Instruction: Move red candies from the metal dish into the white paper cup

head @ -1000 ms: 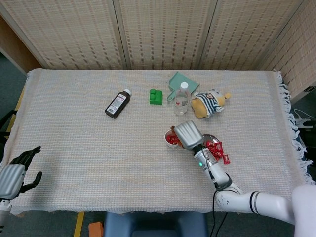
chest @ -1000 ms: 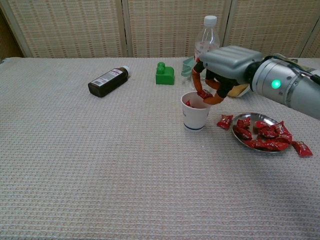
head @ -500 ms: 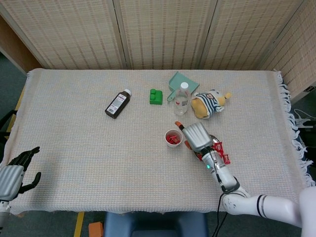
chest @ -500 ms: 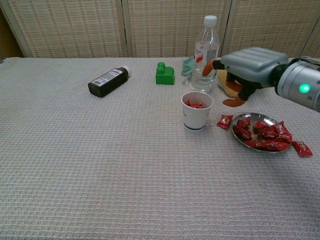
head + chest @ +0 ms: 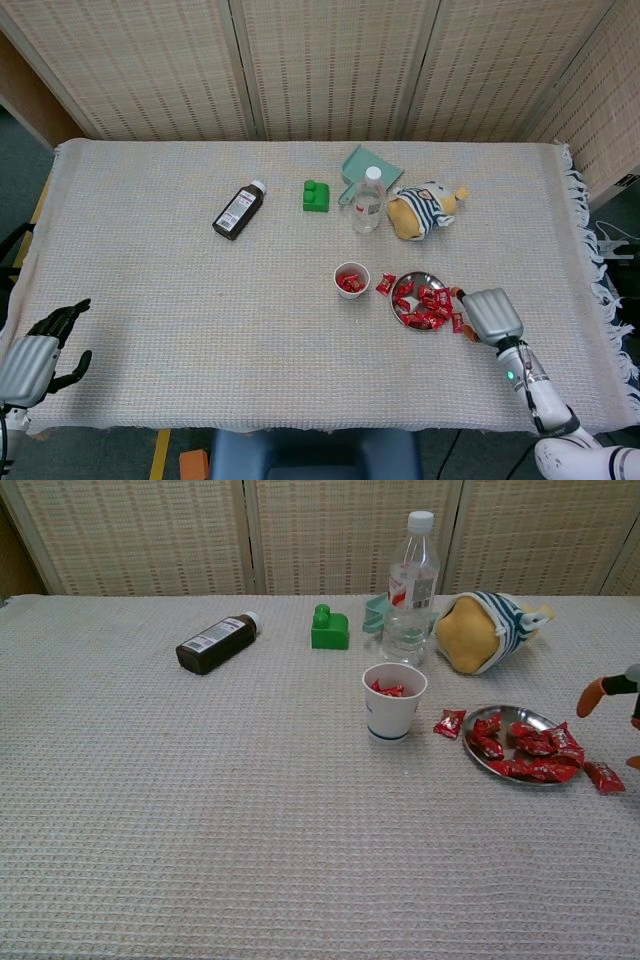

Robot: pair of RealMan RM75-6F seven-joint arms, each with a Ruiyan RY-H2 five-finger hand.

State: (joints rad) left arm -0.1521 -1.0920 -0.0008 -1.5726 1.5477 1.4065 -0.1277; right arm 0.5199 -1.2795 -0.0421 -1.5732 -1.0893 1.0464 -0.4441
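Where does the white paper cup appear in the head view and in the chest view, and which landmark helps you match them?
Head view: white paper cup just right of centre.
Chest view: white paper cup right of centre, upper half.
Shared landmark: metal dish of red candies, just right of the cup.

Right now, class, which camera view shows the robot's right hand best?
The head view: the whole right hand shows, beside the dish. The chest view catches only fingertips at its right edge.
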